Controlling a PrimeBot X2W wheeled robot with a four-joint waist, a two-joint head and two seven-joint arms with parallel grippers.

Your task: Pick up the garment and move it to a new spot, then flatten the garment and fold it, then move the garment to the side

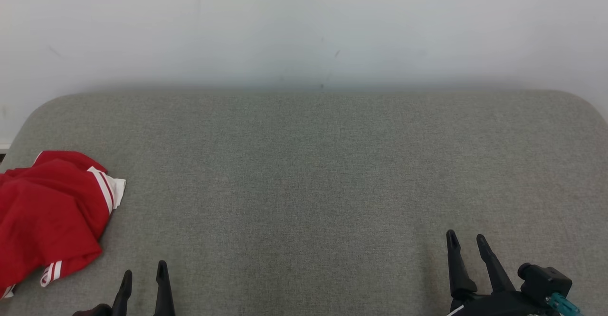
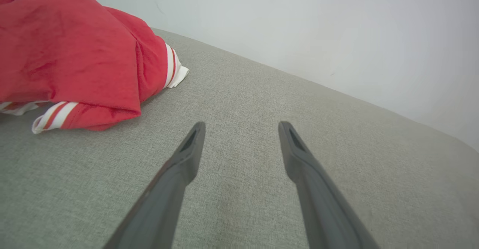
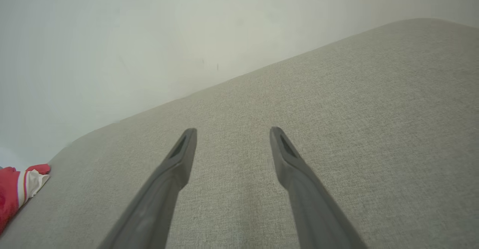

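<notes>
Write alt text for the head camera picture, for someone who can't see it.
A crumpled red garment with white stripes lies at the far left of a grey fabric surface that meets a pale wall. The left gripper and right gripper sit open and empty at the bottom edge, apart from the garment.

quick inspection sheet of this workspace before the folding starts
surface: grey fabric cushion, flat, rounded far corners
job's things: red garment with white stripes, crumpled at the cushion's left edge, partly cut off in the head view
clutter: nothing seen
grippers: left gripper and right gripper low at the near edge, jaws open, holding nothing, both apart from the garment
cables: nothing seen
surroundings: pale wall behind the cushion
</notes>
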